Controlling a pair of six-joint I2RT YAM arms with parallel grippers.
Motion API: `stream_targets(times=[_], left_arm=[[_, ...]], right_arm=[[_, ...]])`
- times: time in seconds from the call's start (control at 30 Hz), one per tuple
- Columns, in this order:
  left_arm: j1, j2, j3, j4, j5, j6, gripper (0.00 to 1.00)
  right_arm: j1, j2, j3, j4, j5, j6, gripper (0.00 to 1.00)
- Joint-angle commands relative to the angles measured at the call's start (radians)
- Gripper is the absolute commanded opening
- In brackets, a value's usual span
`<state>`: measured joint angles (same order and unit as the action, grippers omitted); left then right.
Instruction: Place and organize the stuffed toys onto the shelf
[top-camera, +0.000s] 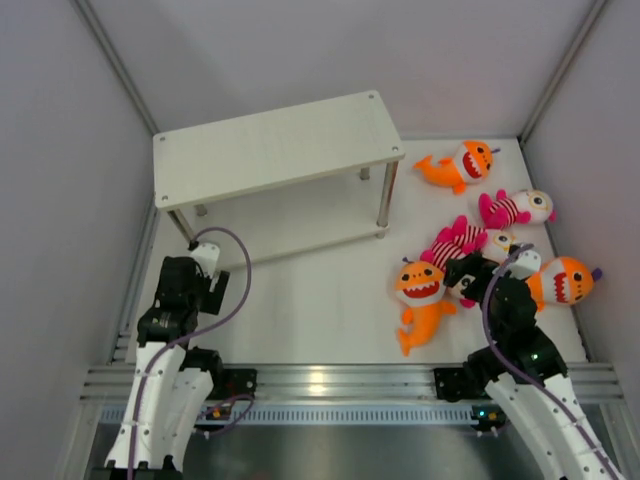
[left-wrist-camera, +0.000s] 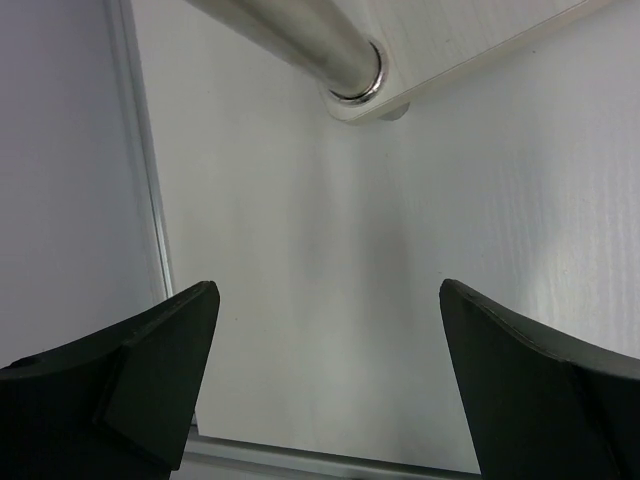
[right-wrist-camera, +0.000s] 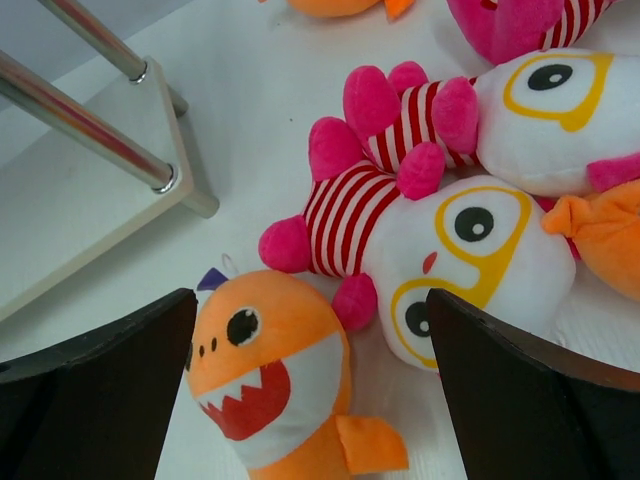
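Note:
The white two-tier shelf (top-camera: 270, 145) stands at the back left with nothing on it. Three orange sharks (top-camera: 458, 163) (top-camera: 422, 290) (top-camera: 565, 280) and three striped bears (top-camera: 515, 208) (top-camera: 465, 240) lie on the table at the right; the third bear (top-camera: 524, 262) is partly under my right arm. My right gripper (top-camera: 472, 276) (right-wrist-camera: 310, 295) is open above the near shark (right-wrist-camera: 270, 370) and a bear (right-wrist-camera: 450, 250), holding nothing. My left gripper (top-camera: 205, 258) (left-wrist-camera: 328, 288) is open and empty by the shelf's front left leg (left-wrist-camera: 300, 40).
The shelf's lower tier (right-wrist-camera: 90, 190) and its right legs (right-wrist-camera: 90, 125) lie left of the toy pile. Grey walls close in the table on the left (left-wrist-camera: 60, 200), back and right. A metal rail (top-camera: 330, 380) runs along the near edge.

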<state>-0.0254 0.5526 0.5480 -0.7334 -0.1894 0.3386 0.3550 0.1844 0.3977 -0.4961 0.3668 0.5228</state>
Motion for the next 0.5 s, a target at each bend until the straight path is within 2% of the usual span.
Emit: stream_targets(times=[0.0, 0.1, 0.2, 0.27, 0.4, 0.47], left_arm=[[0.007, -0.013, 0.039, 0.034, -0.099, -0.053, 0.98], [0.007, -0.019, 0.061, 0.031, -0.289, -0.121, 0.98], [0.008, -0.019, 0.075, 0.023, -0.291, -0.121, 0.98], [0.016, -0.002, 0.089, 0.009, -0.283, -0.112, 0.98], [0.018, 0.052, 0.095, 0.008, -0.415, -0.082, 0.98], [0.018, 0.067, 0.102, -0.015, -0.458, -0.069, 0.98]], right_arm=[[-0.005, 0.053, 0.082, 0.044, 0.010, 0.041, 0.99], [-0.005, 0.119, 0.131, 0.096, 0.011, 0.046, 0.99], [-0.005, 0.191, 0.173, 0.240, -0.066, -0.016, 0.99], [-0.005, 0.306, 0.211, 0.290, -0.078, -0.029, 0.99], [-0.022, 0.610, 0.500, 0.173, -0.043, -0.073, 0.99], [-0.088, 0.755, 0.584, 0.133, -0.104, -0.075, 0.99]])
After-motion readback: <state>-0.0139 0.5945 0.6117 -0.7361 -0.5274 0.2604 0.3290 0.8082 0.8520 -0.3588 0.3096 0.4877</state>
